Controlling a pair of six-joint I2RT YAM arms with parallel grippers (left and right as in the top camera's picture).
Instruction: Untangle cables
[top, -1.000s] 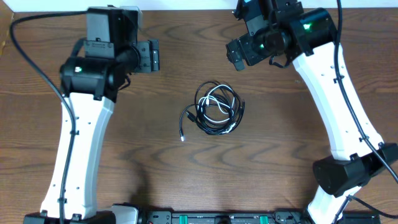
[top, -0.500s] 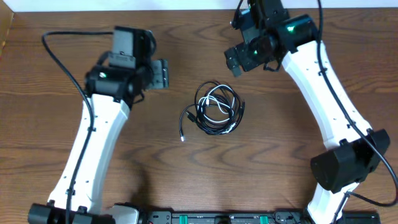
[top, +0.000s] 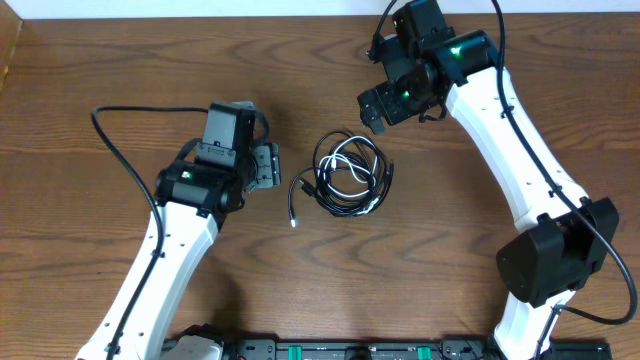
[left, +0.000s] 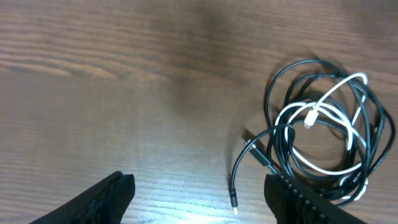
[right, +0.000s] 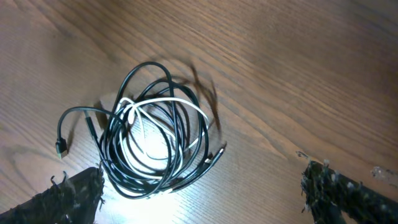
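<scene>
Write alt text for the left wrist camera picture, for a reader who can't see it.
A black cable and a white cable lie tangled in a coil on a wooden table, right of centre, with a black plug end trailing toward the bottom edge. The left hand is open, its dark fingers at the bottom corners, holding nothing.

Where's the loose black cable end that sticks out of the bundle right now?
Overhead view: the loose black end trails off the left side of the bundle, just right of and below the open left claw, which isn't touching it.
</scene>
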